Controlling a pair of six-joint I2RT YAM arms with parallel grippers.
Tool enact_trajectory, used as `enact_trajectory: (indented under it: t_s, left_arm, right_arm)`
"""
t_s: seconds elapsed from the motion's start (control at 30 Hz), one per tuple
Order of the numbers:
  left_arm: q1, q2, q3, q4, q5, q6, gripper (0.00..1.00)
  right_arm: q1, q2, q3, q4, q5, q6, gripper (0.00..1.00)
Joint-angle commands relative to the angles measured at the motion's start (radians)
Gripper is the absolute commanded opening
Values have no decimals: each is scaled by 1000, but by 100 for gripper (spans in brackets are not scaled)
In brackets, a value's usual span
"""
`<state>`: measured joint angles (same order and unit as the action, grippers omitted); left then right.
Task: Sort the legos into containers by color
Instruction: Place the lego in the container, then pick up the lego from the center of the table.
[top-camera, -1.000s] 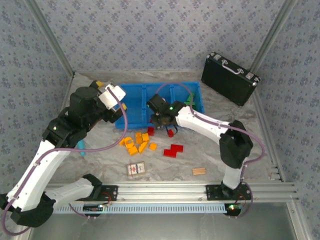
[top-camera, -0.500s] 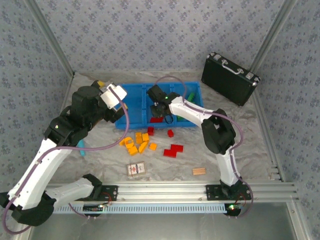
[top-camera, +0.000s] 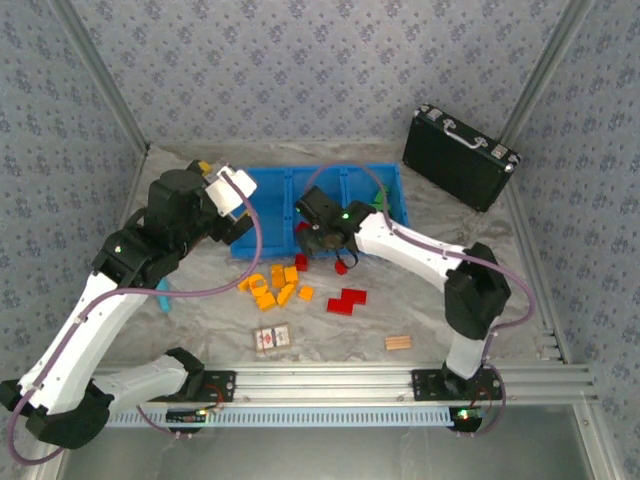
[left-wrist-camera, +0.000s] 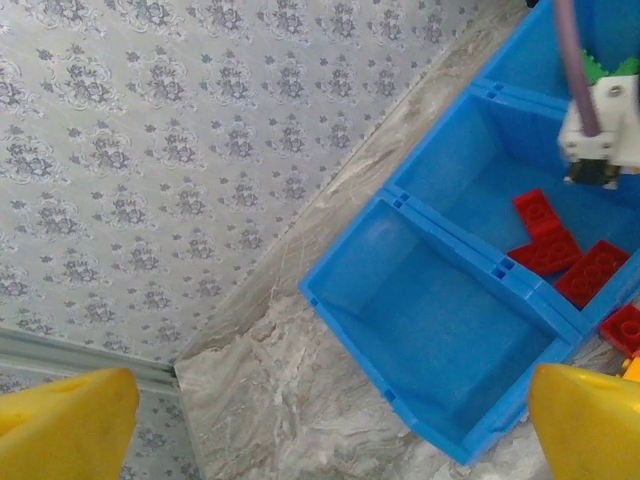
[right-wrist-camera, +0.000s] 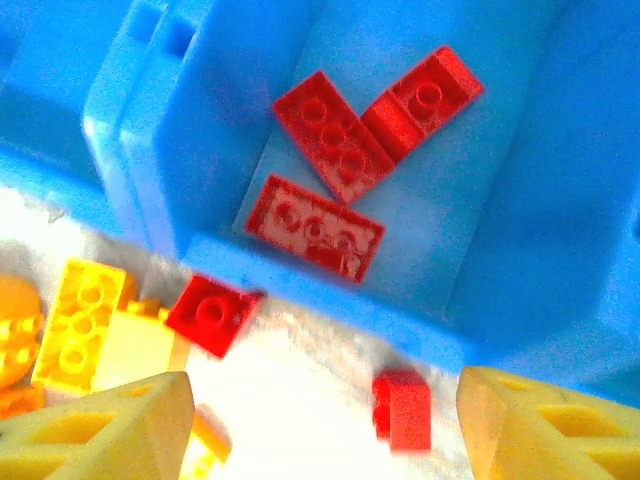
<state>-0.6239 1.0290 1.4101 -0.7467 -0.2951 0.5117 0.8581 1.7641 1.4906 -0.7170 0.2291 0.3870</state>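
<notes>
1. Your left gripper (left-wrist-camera: 325, 430) hung over the left end of the blue tray (top-camera: 272, 196). Its yellow fingers (left-wrist-camera: 65, 420) were spread wide, with nothing between them.
2. Just in front of the tray's left half, on the table (top-camera: 200, 300), you had the orange-yellow legos (top-camera: 272, 285). They were small studded bricks in a loose cluster, several of them touching.
3. In the tray's middle compartment lay three red legos (right-wrist-camera: 330, 180), flat and hollow undersides up. Two were longer and one shorter, all close together.
4. Your right gripper (right-wrist-camera: 325, 425) stood over the tray's near wall at that middle compartment, with its fingers apart and gripping nothing.
5. Just outside that near wall, two small red bricks (right-wrist-camera: 212, 312) sat on the table. One touched a yellow brick. The other lay apart and was too blurred to show its studs.
6. Farther in front of the tray's right half, a few flat red pieces (top-camera: 347, 299) lay pressed together.
7. In the tray's right compartment you had the green legos (top-camera: 381, 200), partly hidden by the right arm.
</notes>
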Motion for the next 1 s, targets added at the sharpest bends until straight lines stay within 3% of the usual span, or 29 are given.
enact_trajectory:
  t_s: [0.0,0.3,0.8,0.97]
  left_arm:
    - [-4,0,44,1,27,-10,100]
    - [-5,-12,41,11,27,-20,100]
    - [-5,-21,21,17,17,-4,100]
    - [-5,-21,13,22,11,5,100]
  right_arm:
    - [3,-46,-49,-151,73,109,72]
    - [11,-5,-115,-146,63,215,73]
    - [-32,200,-69,-45,-7,219,69]
    - [-42,234,-53,-26,-2,204,59]
